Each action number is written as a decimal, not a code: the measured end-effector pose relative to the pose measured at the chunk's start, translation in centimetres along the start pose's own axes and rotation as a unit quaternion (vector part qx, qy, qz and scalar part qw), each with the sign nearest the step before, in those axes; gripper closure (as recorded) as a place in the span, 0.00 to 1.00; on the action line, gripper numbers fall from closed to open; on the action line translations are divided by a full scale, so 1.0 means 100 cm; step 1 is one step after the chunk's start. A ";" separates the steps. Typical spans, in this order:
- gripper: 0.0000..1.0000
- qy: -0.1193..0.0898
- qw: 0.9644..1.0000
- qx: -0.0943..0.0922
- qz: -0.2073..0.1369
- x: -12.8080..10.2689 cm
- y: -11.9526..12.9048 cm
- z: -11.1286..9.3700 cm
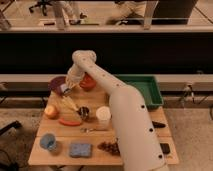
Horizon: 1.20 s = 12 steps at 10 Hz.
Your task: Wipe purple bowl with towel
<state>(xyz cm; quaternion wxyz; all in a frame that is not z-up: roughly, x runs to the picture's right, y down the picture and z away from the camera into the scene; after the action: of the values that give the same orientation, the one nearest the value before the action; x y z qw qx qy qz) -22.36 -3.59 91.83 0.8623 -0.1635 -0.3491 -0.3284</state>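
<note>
The purple bowl sits at the table's far left. My gripper reaches down from the white arm to the bowl's near right rim. It is shut on the towel, a small pale scrap pressed against the rim. The arm hides part of the bowl's right side.
A red-orange bowl stands right of the purple bowl. A green tray is at the far right. On the wooden table lie an apple, banana, metal cup, white cup, blue sponge and blue cup.
</note>
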 end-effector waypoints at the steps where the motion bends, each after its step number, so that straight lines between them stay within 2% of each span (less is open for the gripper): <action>1: 0.99 0.009 1.000 0.004 0.002 0.005 -0.003 0.000; 3: 0.99 0.020 1.000 0.018 -0.003 0.011 -0.017 0.000; 5: 0.99 0.028 0.999 0.034 -0.019 0.006 -0.044 0.002; 8: 0.99 0.037 0.997 0.049 -0.039 0.005 -0.073 0.006; 12: 0.99 0.022 0.997 0.048 -0.059 -0.012 -0.085 0.022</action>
<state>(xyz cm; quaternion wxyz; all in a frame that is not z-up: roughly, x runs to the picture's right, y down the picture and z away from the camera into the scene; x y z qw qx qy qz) -29.91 -8.11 92.96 0.8556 -0.0944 -0.3547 -0.3650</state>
